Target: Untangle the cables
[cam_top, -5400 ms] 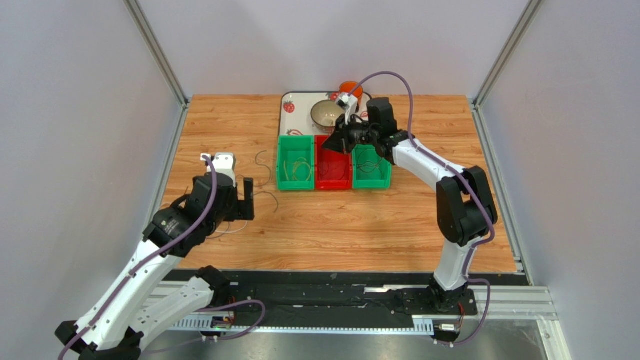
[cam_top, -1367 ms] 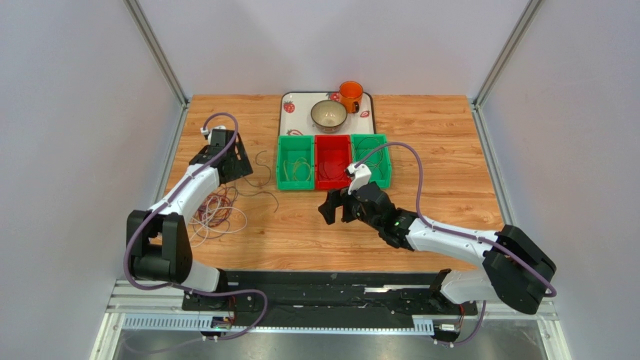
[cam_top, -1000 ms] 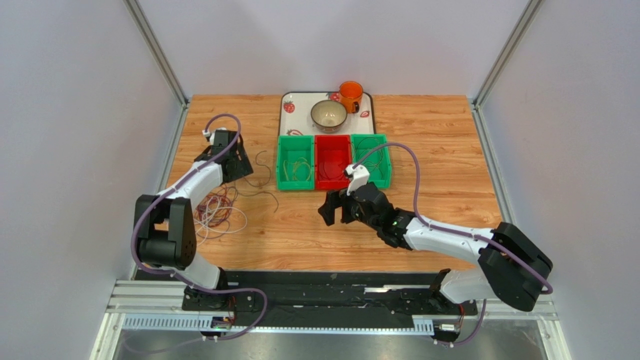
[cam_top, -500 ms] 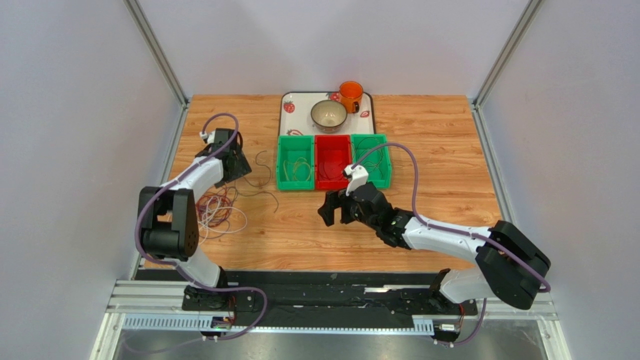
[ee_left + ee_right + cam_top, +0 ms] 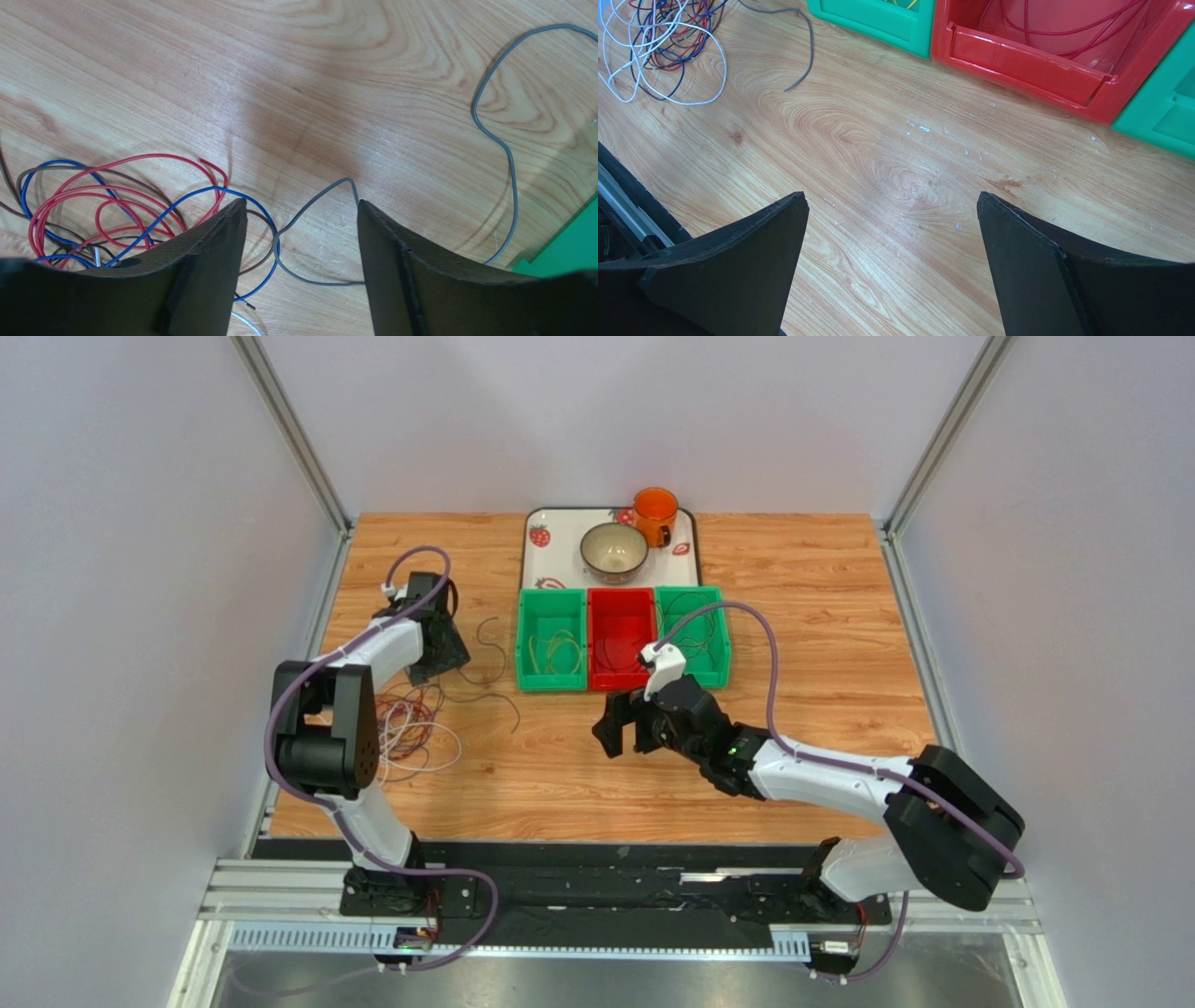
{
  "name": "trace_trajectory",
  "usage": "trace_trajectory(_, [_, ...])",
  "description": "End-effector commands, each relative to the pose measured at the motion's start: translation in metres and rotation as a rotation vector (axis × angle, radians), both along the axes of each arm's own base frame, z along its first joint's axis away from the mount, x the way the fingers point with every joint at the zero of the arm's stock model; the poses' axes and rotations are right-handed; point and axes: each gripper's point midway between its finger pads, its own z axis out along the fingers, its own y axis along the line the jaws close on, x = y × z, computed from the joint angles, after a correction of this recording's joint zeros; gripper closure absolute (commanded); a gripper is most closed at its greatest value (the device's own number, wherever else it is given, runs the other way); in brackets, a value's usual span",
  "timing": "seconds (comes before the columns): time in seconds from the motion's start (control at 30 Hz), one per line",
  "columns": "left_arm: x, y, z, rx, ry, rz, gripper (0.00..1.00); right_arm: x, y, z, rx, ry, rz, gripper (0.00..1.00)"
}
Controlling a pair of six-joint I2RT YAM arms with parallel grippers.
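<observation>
Bright, even light, soft shadows beside the cables, mild sheen on the table, sharp focus.

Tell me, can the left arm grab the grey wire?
Probably yes: the left gripper is open right above the grey wire, its bend lies between the fingers, nothing covering it.

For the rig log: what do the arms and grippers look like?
Both arms: white shells, black joints, a purple hose along each. The left gripper and right gripper have matte black wedge fingers. Small green light on the right forearm.
</observation>
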Motion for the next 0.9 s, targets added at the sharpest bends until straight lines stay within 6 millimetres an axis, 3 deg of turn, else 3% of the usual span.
trace_trajectory(0.0, [0.013,0.002,0.009,-0.005,-0.03,0.006,0.37,0.01,0.011,0.024,0.047,-0.056,0.001,0.04])
trace_trajectory(0.23, [0.016,0.001,0.008,-0.009,-0.032,0.0,0.63,0.01,0.012,0.025,0.05,-0.058,0.002,0.04])
trace_trajectory(0.5, [0.018,0.001,0.015,-0.008,-0.059,-0.009,1.0,0.011,0.011,0.024,0.044,-0.057,0.002,0.04])
trace_trajectory(0.67, [0.014,-0.001,0.043,-0.008,-0.123,-0.028,1.0,0.011,0.013,0.023,0.041,-0.054,0.003,0.04])
trace_trajectory(0.87, [0.01,-0.013,0.1,-0.037,-0.24,-0.059,1.0,0.012,0.012,0.022,0.039,-0.054,0.001,0.04])
